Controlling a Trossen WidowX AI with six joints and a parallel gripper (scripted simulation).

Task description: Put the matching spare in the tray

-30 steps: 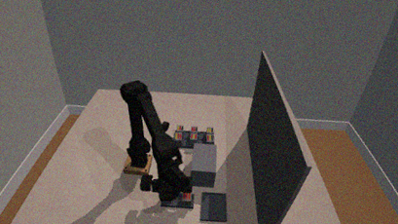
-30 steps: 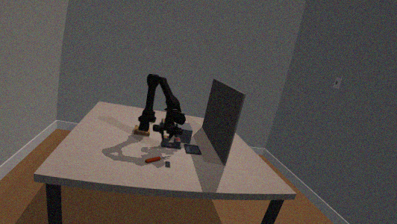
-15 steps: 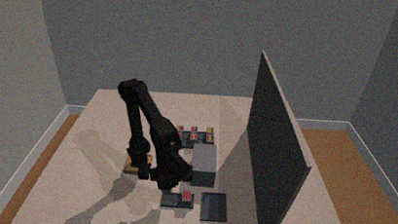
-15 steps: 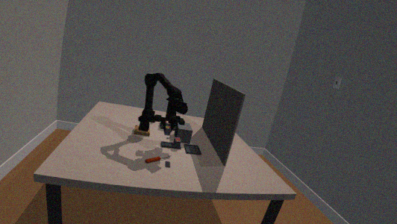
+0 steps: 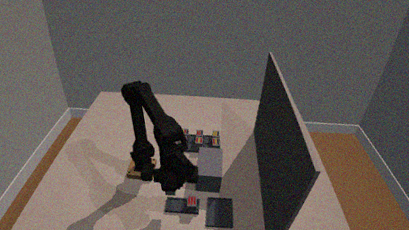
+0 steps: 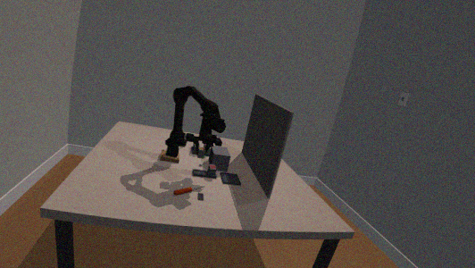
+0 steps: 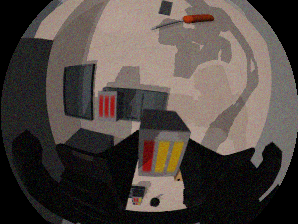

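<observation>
Jaws pinching a grey block [image 7: 159,152] with one red stripe beside two yellow ones.

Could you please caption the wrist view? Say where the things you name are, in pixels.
Gripper [image 7: 157,135] holding a grey block [image 7: 164,150] striped red, yellow, yellow, near a screwdriver [image 7: 198,19].

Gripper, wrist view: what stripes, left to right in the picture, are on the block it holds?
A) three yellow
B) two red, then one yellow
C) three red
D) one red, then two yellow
D: the block between the gripper's fingers shows one red stripe at left and two yellow ones beside it.
</observation>
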